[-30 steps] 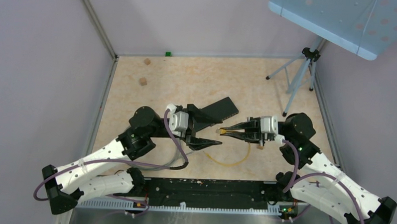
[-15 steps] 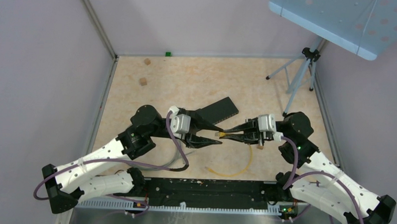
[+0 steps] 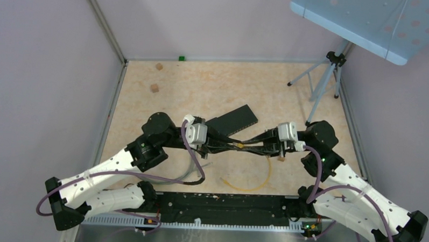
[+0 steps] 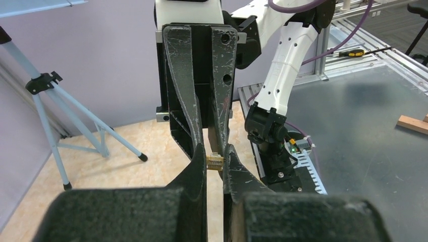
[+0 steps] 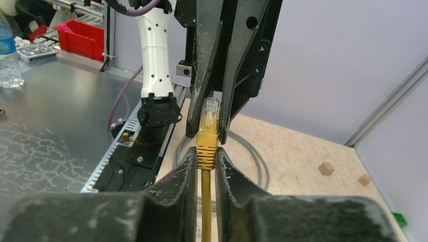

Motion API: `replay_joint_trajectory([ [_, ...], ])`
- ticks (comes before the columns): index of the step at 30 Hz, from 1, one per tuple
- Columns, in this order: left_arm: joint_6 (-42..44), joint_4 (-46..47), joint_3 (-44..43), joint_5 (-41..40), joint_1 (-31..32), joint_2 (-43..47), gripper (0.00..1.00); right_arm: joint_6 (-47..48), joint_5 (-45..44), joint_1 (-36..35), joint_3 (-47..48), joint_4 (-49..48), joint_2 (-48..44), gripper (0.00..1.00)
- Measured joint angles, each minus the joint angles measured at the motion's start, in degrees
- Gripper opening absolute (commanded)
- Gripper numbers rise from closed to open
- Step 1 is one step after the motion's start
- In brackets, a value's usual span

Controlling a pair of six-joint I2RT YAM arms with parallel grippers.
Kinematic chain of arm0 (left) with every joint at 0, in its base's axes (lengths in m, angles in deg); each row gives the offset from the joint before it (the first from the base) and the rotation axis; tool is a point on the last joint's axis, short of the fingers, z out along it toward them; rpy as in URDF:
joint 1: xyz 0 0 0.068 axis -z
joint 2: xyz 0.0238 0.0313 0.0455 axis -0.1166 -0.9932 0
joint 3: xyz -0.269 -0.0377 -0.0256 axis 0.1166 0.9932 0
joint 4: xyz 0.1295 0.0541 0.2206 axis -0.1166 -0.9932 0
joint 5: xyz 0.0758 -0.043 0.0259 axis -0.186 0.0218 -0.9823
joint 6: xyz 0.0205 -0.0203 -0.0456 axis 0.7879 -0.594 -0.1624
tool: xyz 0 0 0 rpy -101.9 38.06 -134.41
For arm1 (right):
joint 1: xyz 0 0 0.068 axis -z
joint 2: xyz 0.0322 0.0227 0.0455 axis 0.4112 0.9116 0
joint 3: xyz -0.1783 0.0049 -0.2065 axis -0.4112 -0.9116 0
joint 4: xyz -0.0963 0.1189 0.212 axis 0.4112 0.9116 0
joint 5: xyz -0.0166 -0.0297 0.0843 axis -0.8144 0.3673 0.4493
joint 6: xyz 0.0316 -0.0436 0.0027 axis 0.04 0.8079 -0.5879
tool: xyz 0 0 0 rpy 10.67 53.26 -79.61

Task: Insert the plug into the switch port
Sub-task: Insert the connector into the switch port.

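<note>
The yellow plug (image 3: 241, 145) hangs above the table's middle, held from both sides. My right gripper (image 5: 204, 155) is shut on the plug's ribbed yellow boot (image 5: 205, 151), and the cable (image 5: 204, 206) runs back between its fingers. My left gripper (image 4: 215, 158) is shut on the plug's clear tip (image 4: 215, 162), its fingers (image 5: 207, 65) meeting the right gripper's head-on. The switch (image 3: 235, 118), a flat black box, lies on the table just behind the left gripper (image 3: 236, 145), partly covered by it. A row of its ports is visible along its front-right edge.
The yellow cable loops on the table (image 3: 251, 182) near the front edge. A grey cable (image 3: 191, 173) lies by the left arm. Wooden cubes (image 3: 155, 88) and a green block (image 3: 181, 58) sit at the back left. A tripod (image 3: 322, 81) stands at the back right.
My left gripper has moved right and closed from wide open onto the plug's tip. The right gripper kept its hold and edged slightly left.
</note>
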Motion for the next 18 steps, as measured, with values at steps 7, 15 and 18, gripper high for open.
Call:
replay_joint_trajectory([
  [7, -1.44, 0.22, 0.68, -2.43, 0.02, 0.44, 0.0, -2.43, -2.19, -0.02, -4.37, -6.95, -2.36, 0.41],
  [15, -4.02, 4.15, 4.26, -3.93, 0.04, 2.78, 0.0, -8.68, -4.96, -0.02, -10.49, -19.19, -3.08, 0.39],
  [18, -4.2, 4.87, 4.26, -4.28, 0.02, 2.8, 0.0, -10.47, -5.46, -0.02, -11.43, -22.64, -3.06, 0.39],
])
